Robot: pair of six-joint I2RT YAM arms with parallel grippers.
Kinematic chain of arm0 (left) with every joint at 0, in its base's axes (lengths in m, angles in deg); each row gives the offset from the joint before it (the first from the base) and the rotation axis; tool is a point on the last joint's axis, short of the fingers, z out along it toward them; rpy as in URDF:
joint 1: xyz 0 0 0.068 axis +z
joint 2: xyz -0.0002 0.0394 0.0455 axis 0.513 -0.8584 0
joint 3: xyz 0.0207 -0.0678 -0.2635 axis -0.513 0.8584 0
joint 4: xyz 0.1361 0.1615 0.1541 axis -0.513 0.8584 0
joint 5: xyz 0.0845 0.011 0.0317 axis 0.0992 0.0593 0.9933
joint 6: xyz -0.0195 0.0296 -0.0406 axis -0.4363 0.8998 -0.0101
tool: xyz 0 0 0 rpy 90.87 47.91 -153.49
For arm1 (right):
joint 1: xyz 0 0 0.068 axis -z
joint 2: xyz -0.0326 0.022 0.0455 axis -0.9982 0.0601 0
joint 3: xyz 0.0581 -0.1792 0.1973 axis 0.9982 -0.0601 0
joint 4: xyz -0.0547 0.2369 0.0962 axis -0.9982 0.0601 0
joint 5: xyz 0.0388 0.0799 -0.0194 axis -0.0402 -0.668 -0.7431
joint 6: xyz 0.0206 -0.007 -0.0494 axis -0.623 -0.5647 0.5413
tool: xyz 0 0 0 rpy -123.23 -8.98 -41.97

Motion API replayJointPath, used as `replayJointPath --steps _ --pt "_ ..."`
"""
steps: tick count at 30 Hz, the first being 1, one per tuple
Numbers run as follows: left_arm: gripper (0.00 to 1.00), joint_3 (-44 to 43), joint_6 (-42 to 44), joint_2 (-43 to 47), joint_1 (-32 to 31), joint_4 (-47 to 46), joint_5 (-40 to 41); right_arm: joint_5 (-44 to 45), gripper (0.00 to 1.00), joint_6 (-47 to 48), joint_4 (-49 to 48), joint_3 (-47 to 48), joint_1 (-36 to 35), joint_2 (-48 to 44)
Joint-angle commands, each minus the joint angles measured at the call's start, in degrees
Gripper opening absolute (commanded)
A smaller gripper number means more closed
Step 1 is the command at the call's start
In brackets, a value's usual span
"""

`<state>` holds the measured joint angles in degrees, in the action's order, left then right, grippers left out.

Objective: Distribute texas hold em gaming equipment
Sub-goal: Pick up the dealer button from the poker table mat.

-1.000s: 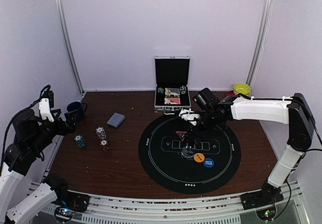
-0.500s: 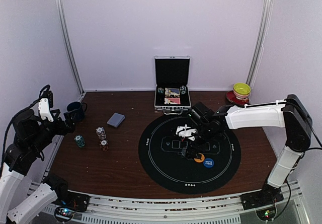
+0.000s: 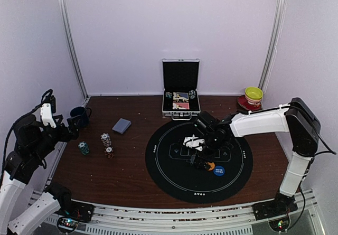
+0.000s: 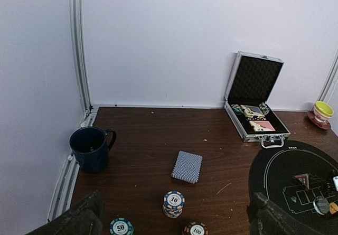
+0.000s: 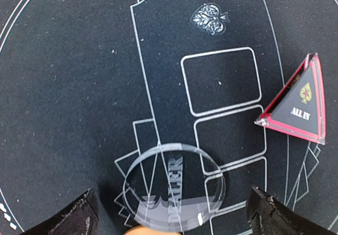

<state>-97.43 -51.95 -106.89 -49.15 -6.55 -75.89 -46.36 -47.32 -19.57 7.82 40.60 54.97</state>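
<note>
The right gripper (image 5: pixel 177 216), jaws spread wide and empty, hangs over a clear round dealer button (image 5: pixel 175 185) on the black felt mat (image 5: pixel 68 87), half hiding an orange button (image 3: pixel 210 166). The left gripper (image 4: pixel 177 219) has its jaws released too.

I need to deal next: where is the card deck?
In the top view, the card deck lies left of the black mat, right of the blue mug, just behind the chip stacks.
</note>
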Motion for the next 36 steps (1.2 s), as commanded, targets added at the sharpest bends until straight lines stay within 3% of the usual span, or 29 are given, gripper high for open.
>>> replayJointPath --steps 1,17,27,36 --pt "0.98 0.5 0.5 0.4 0.8 -2.6 -0.4 -1.4 0.98 -0.9 0.9 2.4 0.6 1.7" --pt "0.98 0.4 0.6 0.4 1.4 -2.7 -0.6 -4.2 0.83 0.8 2.6 3.2 1.5 3.7" --pt "0.98 0.4 0.6 0.7 1.7 -2.7 -0.7 -4.9 0.65 1.3 3.1 3.5 1.4 3.9" --pt "0.98 0.5 0.6 1.0 1.9 -2.7 -0.5 -5.3 0.59 3.5 3.3 2.5 1.0 2.5"
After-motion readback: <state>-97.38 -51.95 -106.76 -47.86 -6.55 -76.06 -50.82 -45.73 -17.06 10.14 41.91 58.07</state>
